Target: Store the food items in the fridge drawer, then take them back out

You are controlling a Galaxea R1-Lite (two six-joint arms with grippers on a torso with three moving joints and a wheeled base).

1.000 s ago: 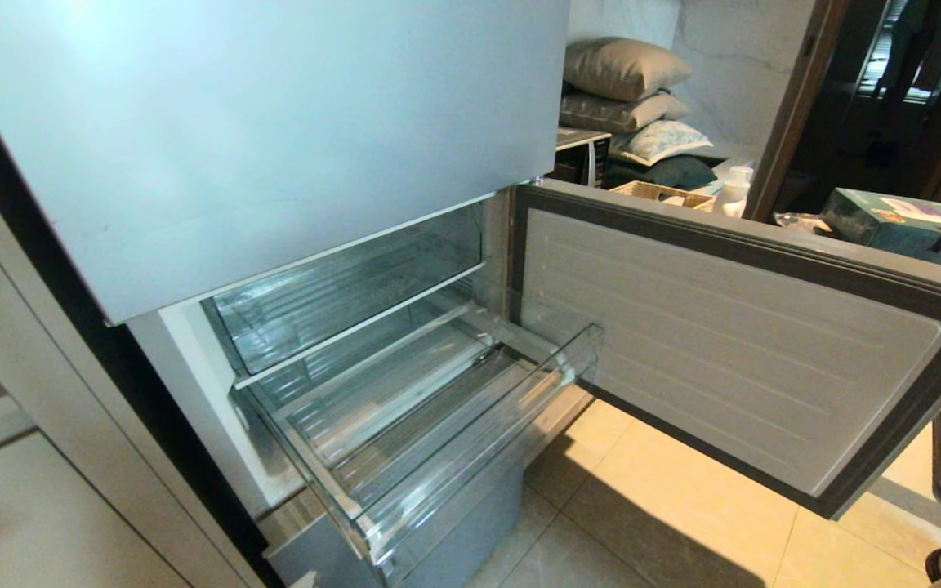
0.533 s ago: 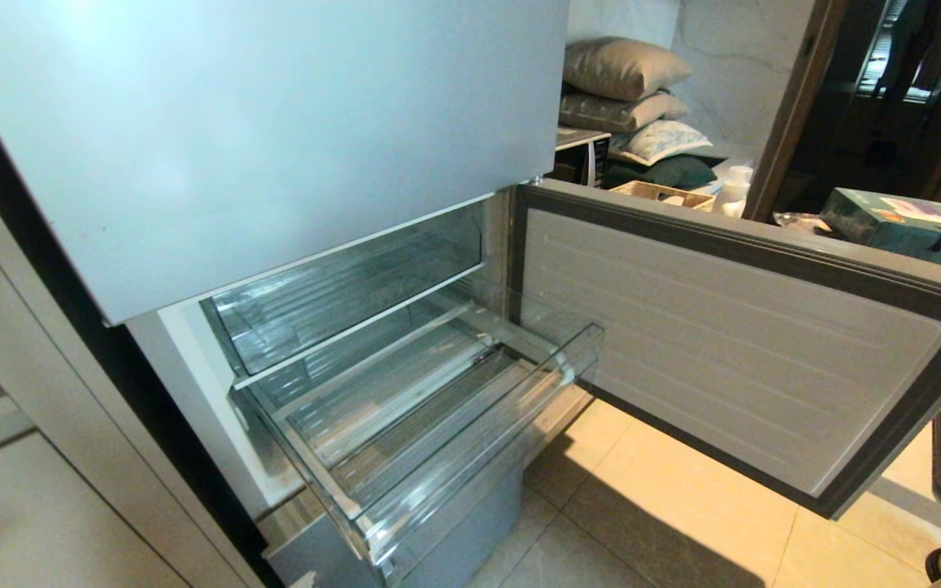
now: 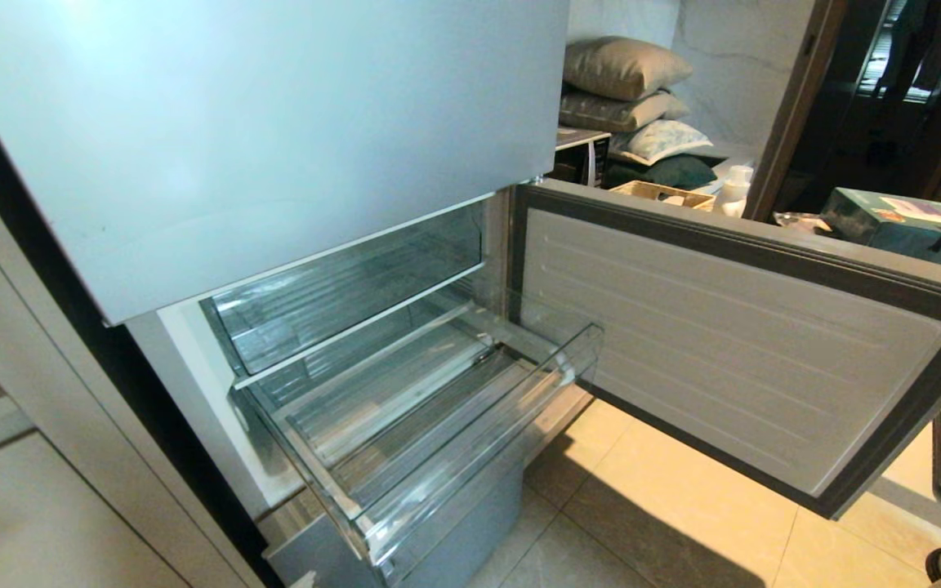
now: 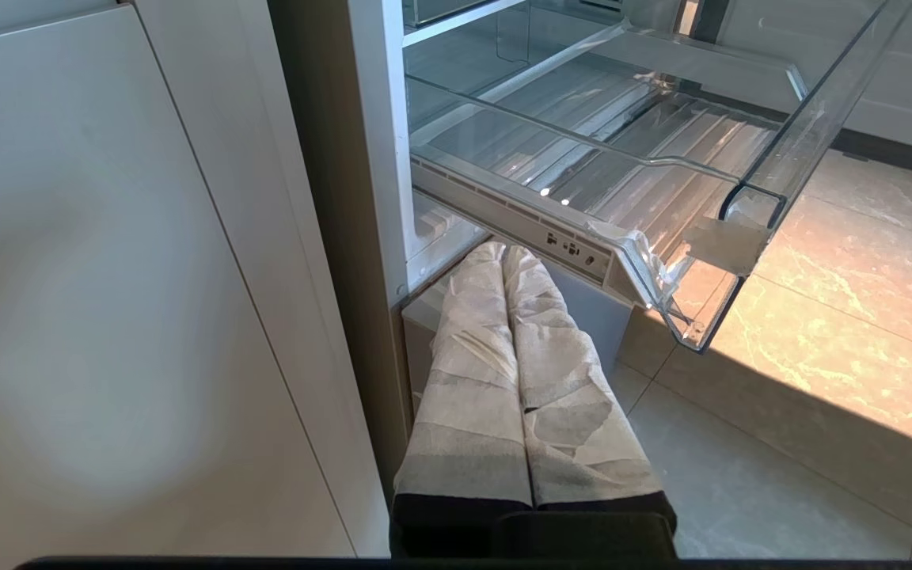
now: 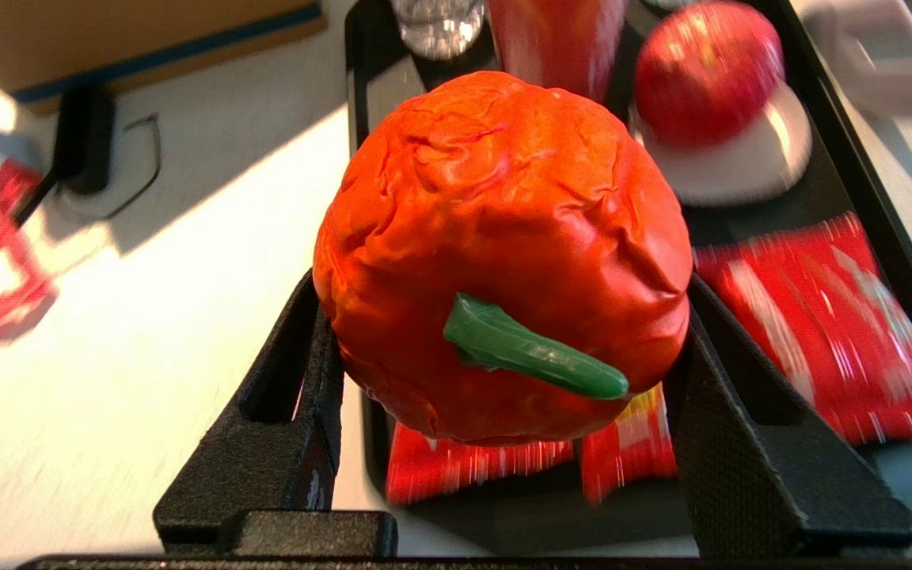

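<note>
Only at the right wrist, the right gripper clamps a red pepper; left gripper pressed together beneath the empty drawer.

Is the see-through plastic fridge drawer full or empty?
Empty. The clear plastic fridge drawer is pulled out, and only its bare ribbed bottom shows in the head and left wrist views; no food lies in it.

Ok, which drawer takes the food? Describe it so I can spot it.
Under the big silver-blue fridge door, beside the open lower door, sit two clear bins. Take the lower fridge drawer: pulled out over the floor, ribbed bottom, curved lip, unlike the pushed-in upper bin.
</note>
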